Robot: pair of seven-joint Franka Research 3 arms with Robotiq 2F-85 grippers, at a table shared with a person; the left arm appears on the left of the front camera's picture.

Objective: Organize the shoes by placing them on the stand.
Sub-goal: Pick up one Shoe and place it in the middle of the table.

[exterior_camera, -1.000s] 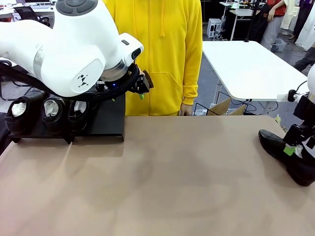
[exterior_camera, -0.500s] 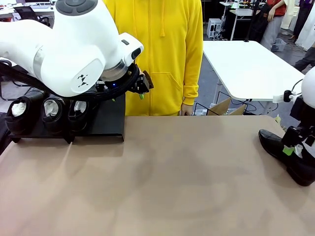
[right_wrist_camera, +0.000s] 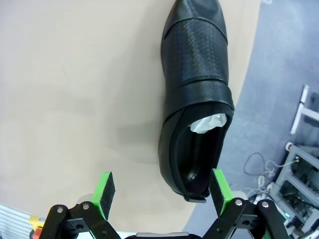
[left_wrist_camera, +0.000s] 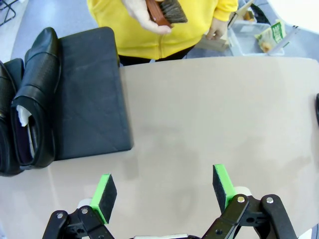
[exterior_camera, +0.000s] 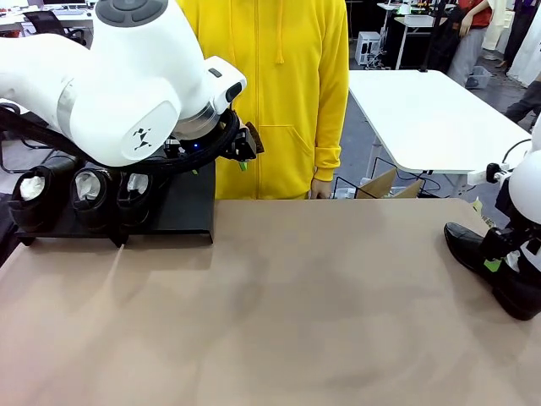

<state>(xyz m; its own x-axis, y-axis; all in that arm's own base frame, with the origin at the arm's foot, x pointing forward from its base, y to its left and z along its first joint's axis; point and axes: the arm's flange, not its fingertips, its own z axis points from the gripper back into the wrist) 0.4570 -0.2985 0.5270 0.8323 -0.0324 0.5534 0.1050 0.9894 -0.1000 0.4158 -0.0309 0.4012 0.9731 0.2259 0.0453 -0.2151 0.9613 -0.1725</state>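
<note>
Three black glossy shoes with white paper inside stand side by side on the left part of the low black stand. Its right panel is bare, beside the nearest shoe. My left gripper hangs open over the table just in front of the stand, holding nothing. The fourth shoe lies at the table's right edge. My right gripper is open above that shoe, its heel close to the right green pad. One green pad shows against the shoe.
A person in a yellow hoodie stands at the far side, holding a small brown brush in one hand. A cardboard box sits behind the table's far edge. The tan tabletop stretches between stand and right-hand shoe.
My right arm has shifted slightly lower and to the right over the fourth shoe. The left arm, the stand and its three shoes have not moved.
</note>
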